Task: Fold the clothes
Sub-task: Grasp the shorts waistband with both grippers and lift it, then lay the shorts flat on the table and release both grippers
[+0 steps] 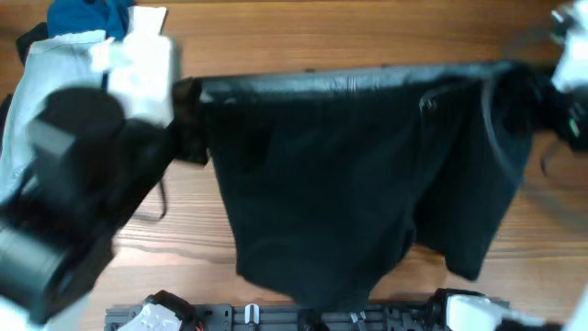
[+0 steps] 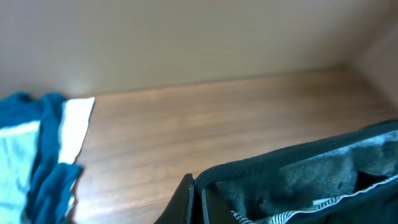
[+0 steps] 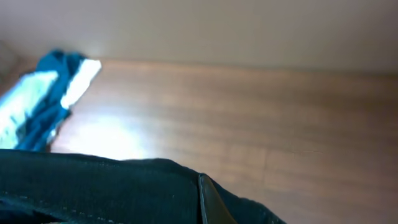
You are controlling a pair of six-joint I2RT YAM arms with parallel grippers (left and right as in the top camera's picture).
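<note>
A large black garment (image 1: pixel 349 175) hangs stretched between my two grippers above the wooden table, its top edge taut and its body drooping toward the front. My left gripper (image 1: pixel 188 97) is shut on its left top corner; the left wrist view shows the finger (image 2: pixel 189 199) pinching the black cloth (image 2: pixel 311 174) with its grey lining. My right gripper (image 1: pixel 533 78) is shut on the right top corner; the right wrist view shows the finger (image 3: pixel 208 202) on the black cloth (image 3: pixel 93 186).
A pile of other clothes lies at the far left: pale jeans (image 1: pixel 46 83), a dark-blue piece (image 1: pixel 87 17) and a white piece (image 1: pixel 147 46). It shows in the wrist views too (image 2: pixel 37 149) (image 3: pixel 46 99). A back wall (image 2: pixel 186 43) borders the table.
</note>
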